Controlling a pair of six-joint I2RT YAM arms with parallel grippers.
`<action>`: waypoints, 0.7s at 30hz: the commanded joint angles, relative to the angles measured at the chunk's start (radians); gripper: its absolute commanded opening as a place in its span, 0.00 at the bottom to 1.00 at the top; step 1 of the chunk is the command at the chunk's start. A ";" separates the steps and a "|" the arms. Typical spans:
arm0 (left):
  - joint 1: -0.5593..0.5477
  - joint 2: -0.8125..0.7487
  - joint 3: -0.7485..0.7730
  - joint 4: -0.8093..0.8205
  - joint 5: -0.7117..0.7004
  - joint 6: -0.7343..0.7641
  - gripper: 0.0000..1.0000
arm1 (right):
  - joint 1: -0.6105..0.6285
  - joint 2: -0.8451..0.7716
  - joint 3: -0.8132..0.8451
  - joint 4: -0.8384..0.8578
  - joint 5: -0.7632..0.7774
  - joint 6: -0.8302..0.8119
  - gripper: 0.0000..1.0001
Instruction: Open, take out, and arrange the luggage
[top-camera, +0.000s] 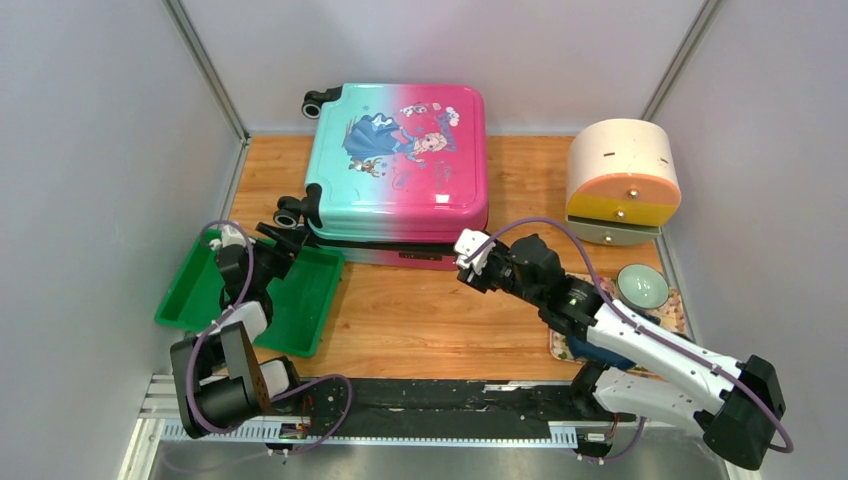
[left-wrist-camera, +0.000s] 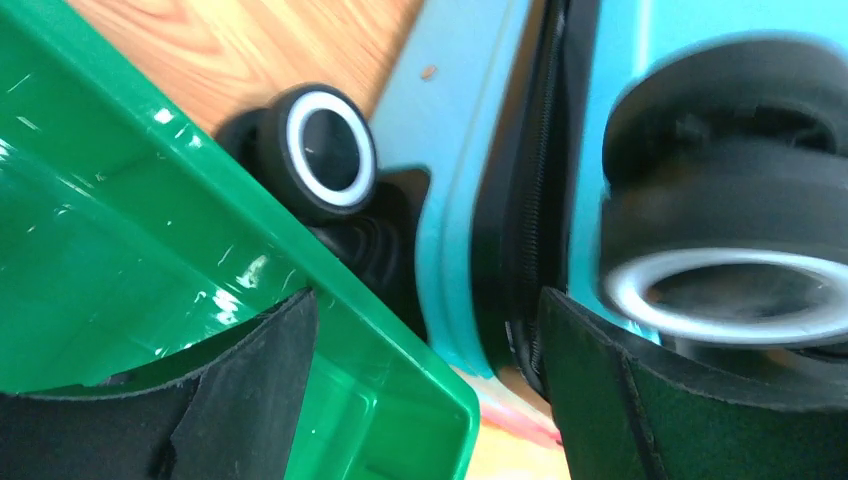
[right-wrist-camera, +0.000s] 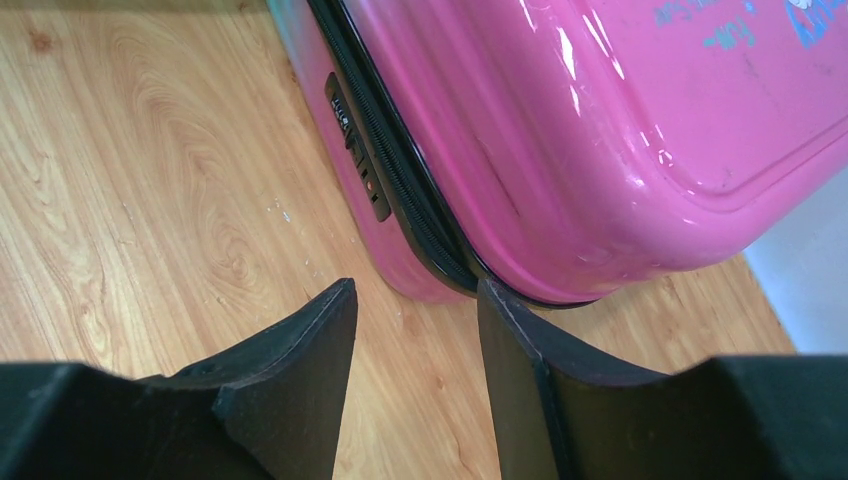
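**Position of the suitcase.** The suitcase (top-camera: 400, 165) lies flat and shut at the back middle of the table (top-camera: 430, 320). Its printed face is up, with the teal half to the left and the pink half to the right. The wheels are on its left edge.

**Left side.** The tray (top-camera: 305, 300) lies at the left of the table, and its far right corner comes close up to the near left corner of the suitcase. The left claw (top-camera: 285, 237) hangs at that corner, spread wide, and grips nothing. In the left wrist view, one finger (left-wrist-camera: 250, 390) stands over the inside of the tray. The other stands at the zipper seam, just under the close wheel (left-wrist-camera: 720, 250), which is blurred. The tray rim and the teal shell edge lie between the two. The far wheel (left-wrist-camera: 320, 150) sits just past the tray rim. Room here is tight.

**Right side.** The right claw (top-camera: 468, 262) hovers well above the table at the near right corner of the suitcase. It is partly spread and holds nothing. In the right wrist view, the fingertips stop just short of the rounded pink corner. The zipper (right-wrist-camera: 400, 180) runs down toward the gap between them, and the lock (right-wrist-camera: 355, 150) sits on the side wall. Bare wood lies under and to the left of the fingers.

**Open room.** A broad strip of bare table runs along the near edge of the suitcase, between the two arms. A round container (top-camera: 622, 180) stands to the right of the suitcase, with a strip of wood between them.
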 joint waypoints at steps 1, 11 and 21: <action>-0.066 0.027 0.143 0.266 0.045 -0.070 0.88 | -0.004 0.003 0.004 -0.004 -0.001 0.015 0.53; -0.101 0.019 0.352 0.132 -0.004 -0.081 0.88 | -0.003 0.028 0.010 0.016 0.002 0.017 0.53; -0.152 0.094 0.508 0.122 -0.027 -0.088 0.89 | -0.003 0.080 0.021 0.086 -0.030 -0.001 0.52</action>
